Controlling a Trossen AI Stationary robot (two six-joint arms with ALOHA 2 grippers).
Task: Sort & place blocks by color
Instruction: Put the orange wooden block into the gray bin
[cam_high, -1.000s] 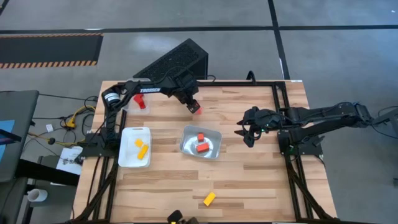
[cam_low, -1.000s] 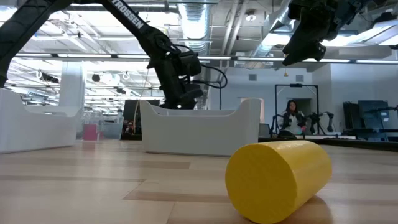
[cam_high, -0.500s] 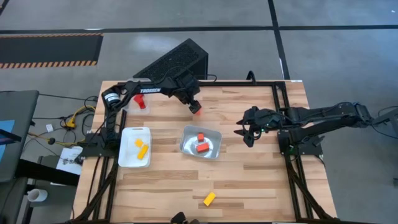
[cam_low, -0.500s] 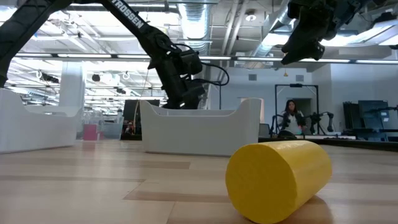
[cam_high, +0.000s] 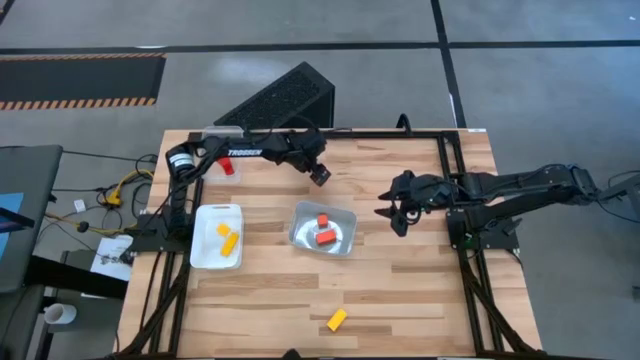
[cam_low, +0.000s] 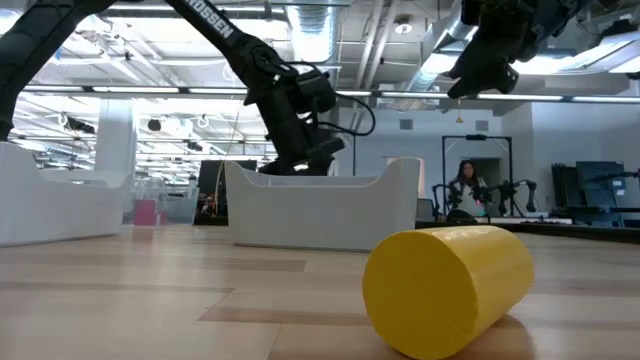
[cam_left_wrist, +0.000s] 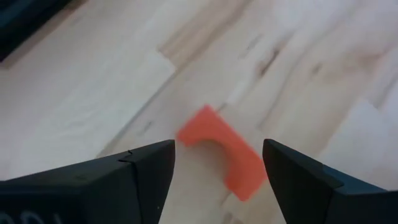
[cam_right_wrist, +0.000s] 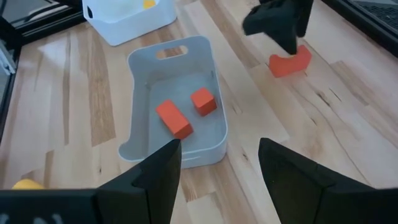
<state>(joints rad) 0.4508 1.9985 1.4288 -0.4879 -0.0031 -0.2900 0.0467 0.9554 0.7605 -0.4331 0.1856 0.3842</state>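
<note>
The sorting is partly done. The middle tray (cam_high: 345, 222) holds two red blocks (cam_high: 324, 230), and the white tray (cam_high: 200, 250) on the left side of the table (cam_high: 400, 280) holds two yellow blocks (cam_high: 227, 236). Still loose are a yellow block (cam_high: 337, 319) near the front edge, a red piece (cam_high: 227, 166) at the back left, and an orange arch block (cam_left_wrist: 224, 155) lying flat on the wood.

The left gripper (cam_high: 319, 174) hangs over that arch block with its jaws apart, one on each side and not touching it, so picking it up looks like the step in hand. The right gripper (cam_high: 396, 212) waits above the table's right side, jaws apart and empty.

The high view hides the arch block under the left gripper; only the wrist views show it, and the right wrist view also shows it just beyond the middle tray. The low view alone shows the yellow block to be a cylinder on its side.
</note>
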